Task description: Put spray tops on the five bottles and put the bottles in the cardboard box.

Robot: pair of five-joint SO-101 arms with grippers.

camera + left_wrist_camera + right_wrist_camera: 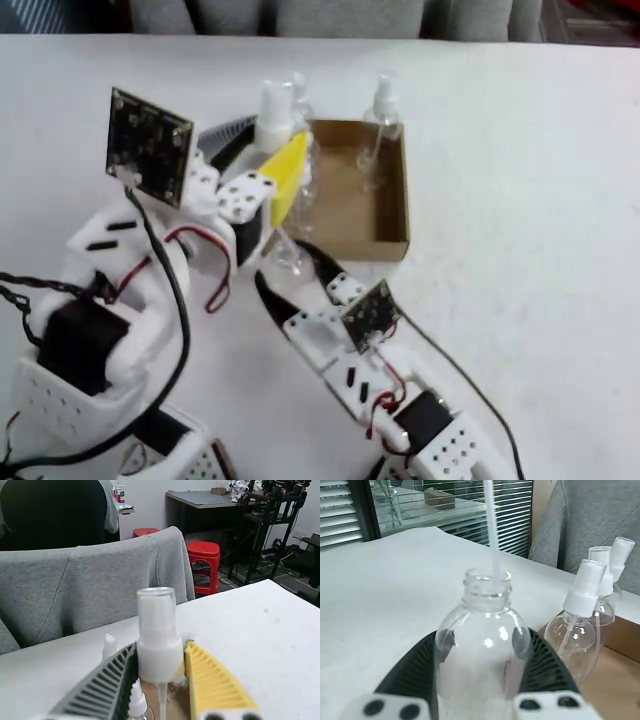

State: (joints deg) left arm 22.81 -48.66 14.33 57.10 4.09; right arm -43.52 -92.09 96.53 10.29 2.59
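Fingers (212, 680) of my left gripper (161, 649), ribbed grey and yellow, clamp the white plastic spray top (158, 630), while my right gripper (482, 640) pinches the clear bottle (481, 680) between ribbed black ones.

light: bright, even; shadows: faint; glare: glints on bottle (478, 666), perhaps overhead

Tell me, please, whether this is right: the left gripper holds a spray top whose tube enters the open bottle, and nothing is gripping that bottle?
Not quite: the bottle is gripped. The right wrist view shows the right gripper shut on it. The rest is right: the left gripper holds the spray top, its tube entering the open neck.
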